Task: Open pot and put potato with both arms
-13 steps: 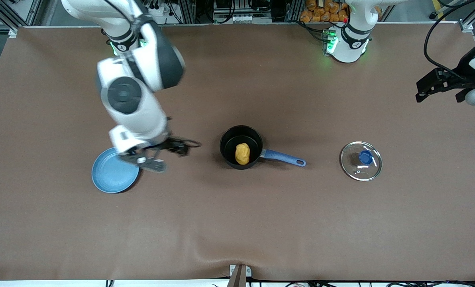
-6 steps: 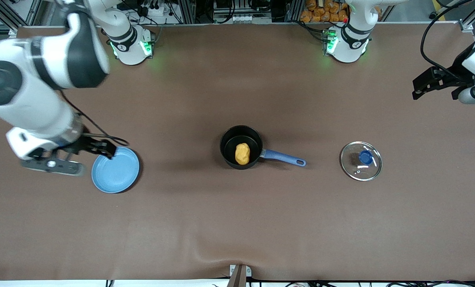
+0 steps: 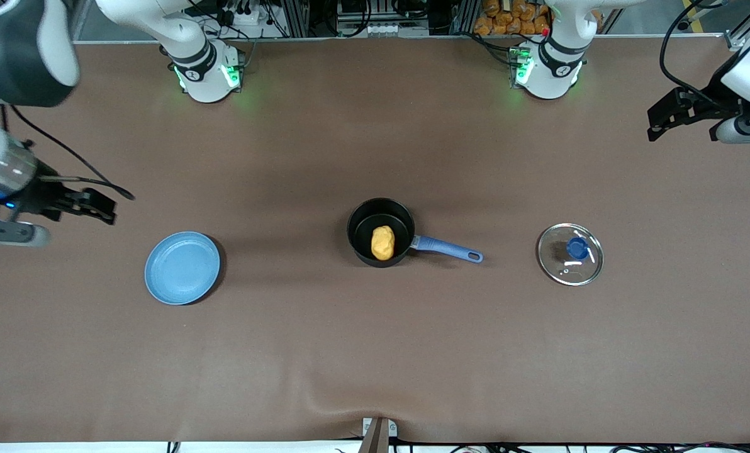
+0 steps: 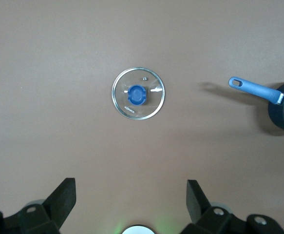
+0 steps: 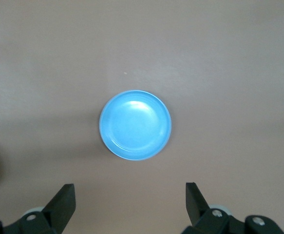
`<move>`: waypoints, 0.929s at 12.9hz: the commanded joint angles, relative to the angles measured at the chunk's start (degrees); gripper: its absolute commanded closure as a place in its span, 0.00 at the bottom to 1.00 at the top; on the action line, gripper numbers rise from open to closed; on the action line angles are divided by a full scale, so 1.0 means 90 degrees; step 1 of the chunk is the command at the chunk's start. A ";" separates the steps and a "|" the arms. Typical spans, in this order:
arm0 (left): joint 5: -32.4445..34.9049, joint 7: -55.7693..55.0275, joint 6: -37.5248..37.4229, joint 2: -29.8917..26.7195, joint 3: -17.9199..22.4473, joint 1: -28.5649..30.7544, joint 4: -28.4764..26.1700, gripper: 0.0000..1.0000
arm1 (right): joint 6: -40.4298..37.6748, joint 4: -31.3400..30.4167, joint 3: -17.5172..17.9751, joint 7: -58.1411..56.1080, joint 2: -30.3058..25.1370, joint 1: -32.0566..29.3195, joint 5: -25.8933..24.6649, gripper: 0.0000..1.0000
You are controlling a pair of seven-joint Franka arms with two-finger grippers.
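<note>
Right claw [image 5: 129,204]: fingers spread wide, holding nothing | light-blue plate [image 5: 135,125]: flat on brown worktop [image 5: 229,58], apart from the fingers

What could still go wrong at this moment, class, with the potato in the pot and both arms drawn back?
1. The long blue handle of the small black pot sticks out toward the glass lid with the blue knob; an arm reaching in might knock it and shift the lumpy yellow potato.
2. The right end effector and left end effector hang open near the table's ends, so a low swing might clip the flat light-blue plate.
</note>
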 commanded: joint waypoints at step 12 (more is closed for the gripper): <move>-0.0099 -0.0028 -0.0026 -0.0404 0.0385 -0.0327 -0.0376 0.00 | -0.0036 -0.0229 0.0149 -0.0315 -0.0382 -0.0416 -0.0073 0.00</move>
